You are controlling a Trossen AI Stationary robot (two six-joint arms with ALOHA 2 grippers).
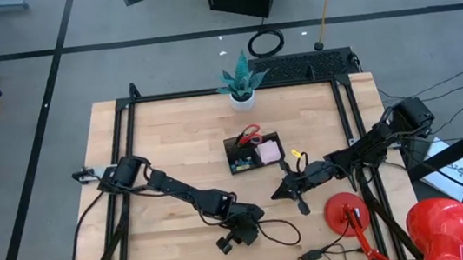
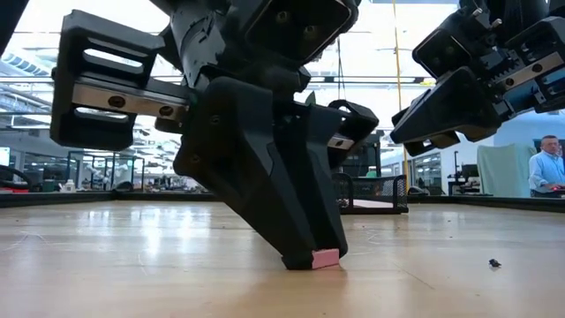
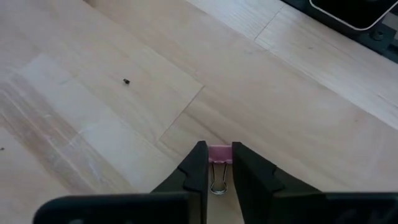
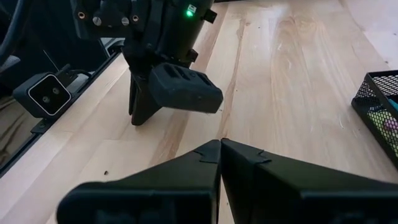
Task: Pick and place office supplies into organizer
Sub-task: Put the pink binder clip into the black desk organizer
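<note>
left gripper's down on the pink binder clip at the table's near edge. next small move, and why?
Probably a short straight lift. The left gripper has its fingers tight on both sides of the pink binder clip, which sits on the table with its wire handle between them. Raising it would show whether the grip holds before carrying it to the organizer. The right gripper waits shut nearby.
</note>
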